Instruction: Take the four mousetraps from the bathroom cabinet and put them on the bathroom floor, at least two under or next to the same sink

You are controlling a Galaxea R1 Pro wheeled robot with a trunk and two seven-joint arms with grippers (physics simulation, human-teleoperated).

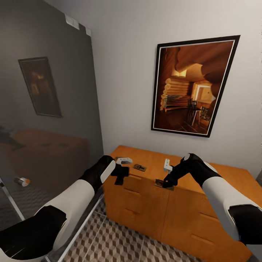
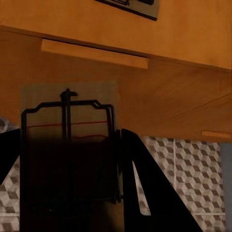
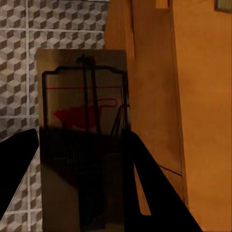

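We hold two half-shadowed mousetraps, one clamped in our left gripper [image 2: 70, 193], one in our right gripper [image 3: 82, 193]; a third mousetrap [image 1: 139, 167] lies beyond our fingers on the cabinet [image 1: 153, 203].

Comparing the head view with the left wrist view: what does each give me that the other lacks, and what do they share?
Head view adds: the framed picture, the glass panel, and the right gripper shut on a second mousetrap by the cabinet's front edge. Left wrist view adds: the held mousetrap close up, with its wire bar and red markings. Shared: the left gripper holding that trap, the cabinet, the bathroom floor.
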